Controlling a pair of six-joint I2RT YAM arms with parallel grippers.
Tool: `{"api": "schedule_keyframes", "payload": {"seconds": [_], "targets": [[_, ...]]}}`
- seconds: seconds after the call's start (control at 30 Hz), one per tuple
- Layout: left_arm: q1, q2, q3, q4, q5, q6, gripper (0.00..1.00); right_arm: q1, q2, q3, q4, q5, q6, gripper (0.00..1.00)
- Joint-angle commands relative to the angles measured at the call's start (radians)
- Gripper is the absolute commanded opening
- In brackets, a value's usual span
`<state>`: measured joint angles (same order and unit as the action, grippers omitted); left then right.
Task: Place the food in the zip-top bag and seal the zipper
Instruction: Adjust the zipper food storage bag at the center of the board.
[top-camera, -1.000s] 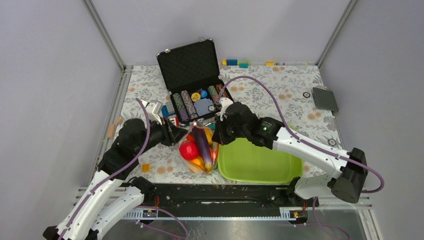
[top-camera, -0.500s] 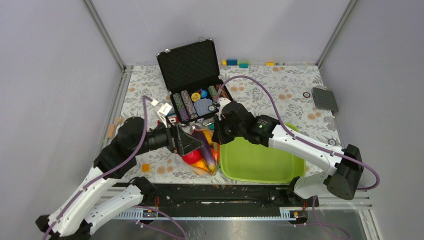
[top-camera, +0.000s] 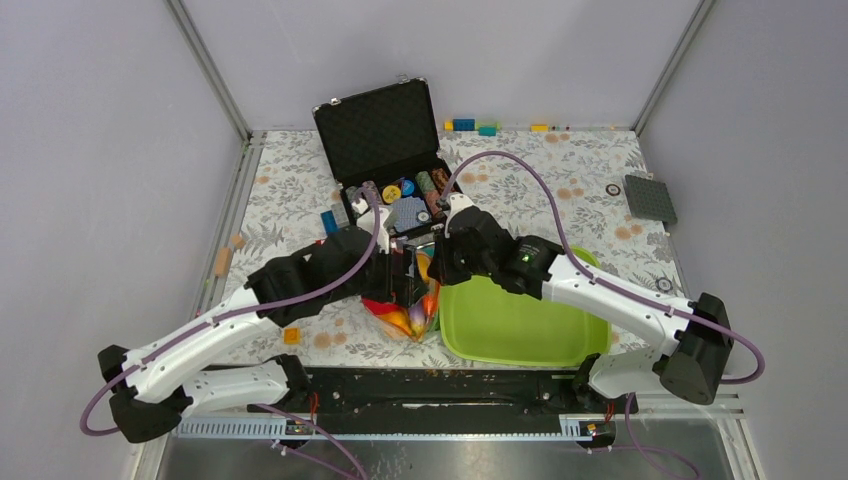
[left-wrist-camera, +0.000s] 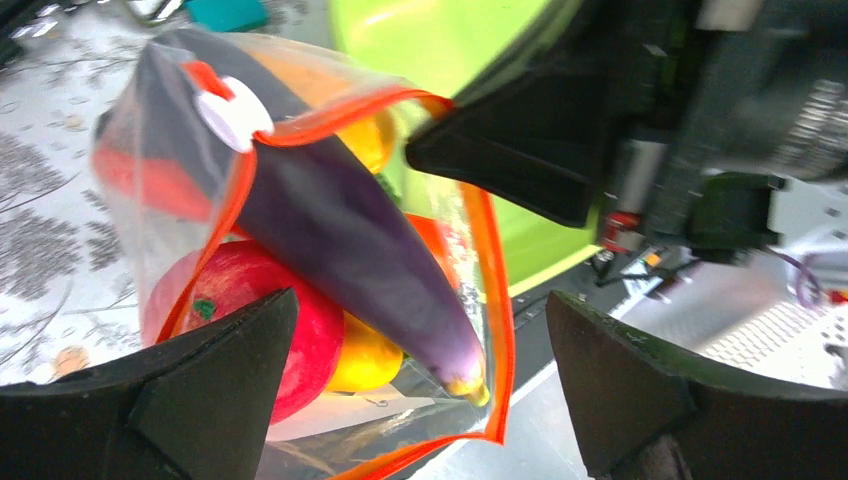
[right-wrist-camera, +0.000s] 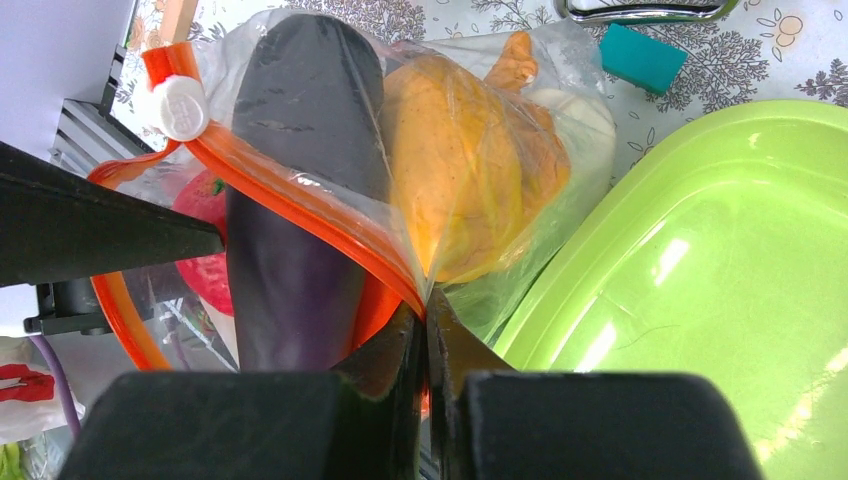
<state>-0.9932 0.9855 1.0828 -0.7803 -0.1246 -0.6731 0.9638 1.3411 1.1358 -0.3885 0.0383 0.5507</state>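
The clear zip-top bag (top-camera: 408, 318) lies left of the lime-green tray (top-camera: 520, 325). It holds a purple eggplant (left-wrist-camera: 340, 230), a red apple (left-wrist-camera: 250, 320), yellow-orange peppers (right-wrist-camera: 460, 170) and other food. Its orange-red zipper (left-wrist-camera: 495, 300) gapes open, with a white slider (left-wrist-camera: 232, 110) at one end. My left gripper (left-wrist-camera: 410, 400) is open and hovers over the bag mouth, a finger on each side, touching nothing. My right gripper (right-wrist-camera: 425, 310) is shut on the zipper strip at the tray-side end of the mouth. In the top view the left gripper (top-camera: 405, 282) hides most of the bag, beside the right gripper (top-camera: 437, 275).
An open black case of poker chips (top-camera: 385, 150) stands just behind the bag. A teal brick (right-wrist-camera: 640, 55) lies next to the bag's far end. Small bricks (top-camera: 470, 125) line the back edge, and a grey baseplate (top-camera: 650, 198) lies at the right. An orange brick (top-camera: 291, 336) lies front left.
My left arm swung right, from beside the bag to directly over its mouth, and its gripper now hides most of the food in the top view. My right gripper kept its hold.
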Motion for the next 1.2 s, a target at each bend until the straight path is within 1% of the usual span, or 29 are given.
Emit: {"api": "schedule_keyframes", "payload": {"seconds": [0.0, 0.07, 0.17, 0.23, 0.43, 0.5, 0.57, 0.63, 0.73, 0.83, 1.1, 1.17], "targets": [[-0.015, 0.035, 0.04, -0.069, -0.194, -0.045, 0.81, -0.001, -0.061, -0.025, 0.085, 0.03, 0.008, 0.04], [-0.016, 0.057, 0.037, -0.07, -0.221, -0.059, 0.67, 0.0, -0.076, -0.048, 0.112, 0.002, 0.006, 0.04], [-0.016, 0.106, 0.046, -0.069, -0.229, -0.058, 0.53, -0.002, -0.102, -0.067, 0.13, -0.013, 0.004, 0.04], [-0.018, 0.133, 0.051, -0.065, -0.224, -0.052, 0.49, -0.006, -0.114, -0.074, 0.14, -0.033, 0.001, 0.04], [-0.022, 0.191, 0.014, 0.014, -0.189, -0.041, 0.36, -0.067, -0.13, -0.09, 0.194, -0.296, 0.05, 0.01], [-0.022, 0.213, 0.002, 0.031, -0.204, -0.044, 0.29, -0.077, -0.141, -0.089, 0.197, -0.346, 0.052, 0.0], [-0.022, 0.23, -0.015, 0.072, -0.209, -0.042, 0.21, -0.088, -0.15, -0.087, 0.198, -0.43, 0.051, 0.0], [-0.022, 0.248, -0.022, 0.117, -0.205, -0.037, 0.19, -0.103, -0.154, -0.092, 0.224, -0.521, 0.068, 0.0], [-0.022, 0.273, -0.028, 0.163, -0.195, -0.029, 0.15, -0.132, -0.158, -0.12, 0.323, -0.663, 0.133, 0.0], [-0.022, 0.286, -0.041, 0.211, -0.167, -0.025, 0.13, -0.153, -0.158, -0.15, 0.424, -0.748, 0.197, 0.0], [-0.022, 0.271, -0.063, 0.246, -0.153, -0.029, 0.11, -0.172, -0.19, -0.165, 0.446, -0.736, 0.206, 0.0], [-0.022, 0.246, -0.064, 0.246, -0.139, -0.025, 0.17, -0.182, -0.186, -0.166, 0.436, -0.727, 0.2, 0.0]]}}
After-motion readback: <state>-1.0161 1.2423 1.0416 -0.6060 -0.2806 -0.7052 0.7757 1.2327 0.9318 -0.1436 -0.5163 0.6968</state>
